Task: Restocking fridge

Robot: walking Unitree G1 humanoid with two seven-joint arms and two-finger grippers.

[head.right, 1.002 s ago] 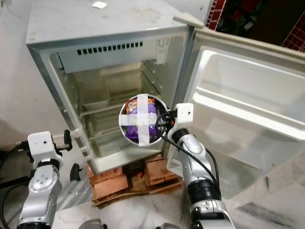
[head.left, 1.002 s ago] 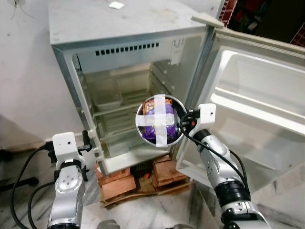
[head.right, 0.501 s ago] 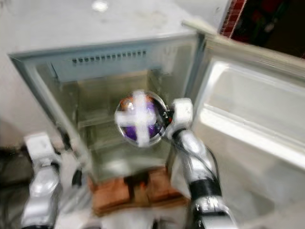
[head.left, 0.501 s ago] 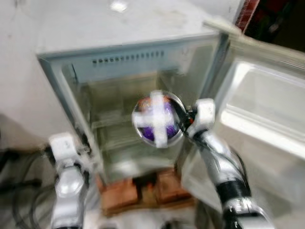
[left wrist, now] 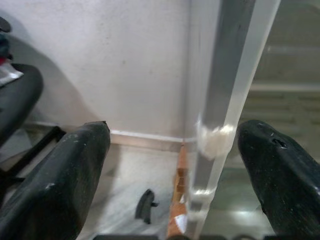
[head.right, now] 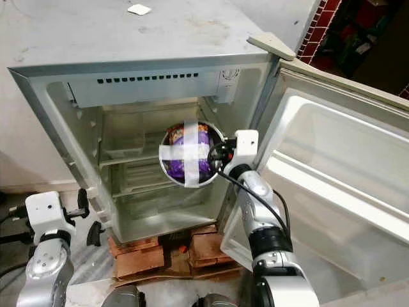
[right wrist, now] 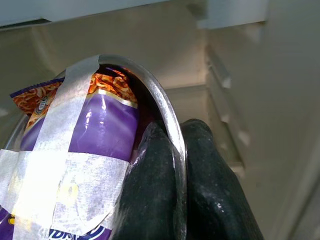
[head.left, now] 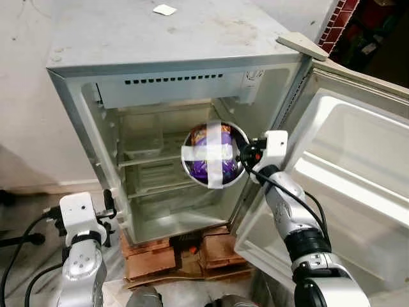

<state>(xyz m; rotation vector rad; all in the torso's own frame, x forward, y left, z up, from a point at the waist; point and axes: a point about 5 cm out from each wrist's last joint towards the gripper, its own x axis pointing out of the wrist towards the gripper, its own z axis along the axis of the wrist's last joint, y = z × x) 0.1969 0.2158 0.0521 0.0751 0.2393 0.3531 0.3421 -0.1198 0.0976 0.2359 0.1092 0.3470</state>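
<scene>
A round steel bowl (head.left: pixel 213 154) holds a purple snack packet (right wrist: pixel 102 135) strapped in by a cross of white tape. My right gripper (head.left: pixel 242 155) is shut on the bowl's rim, its fingers (right wrist: pixel 200 170) pinching the metal edge. The bowl hangs tipped on its side in front of the open fridge (head.left: pixel 166 83), level with the upper shelf (head.left: pixel 150 157). My left gripper (left wrist: pixel 170 165) is open low by the fridge's left front edge (left wrist: pixel 220 100), with nothing between its fingers.
The fridge door (head.left: pixel 358 185) stands wide open to the right, its door shelves bare. The fridge rests on bricks (head.left: pixel 179 252) on the floor. A clear drawer (head.left: pixel 142 137) sits at the upper left inside. Cables (head.left: pixel 25 249) hang from my left arm.
The camera has shifted and the view went through a blur. The bowl in my right gripper now sits closer to the fridge opening.
</scene>
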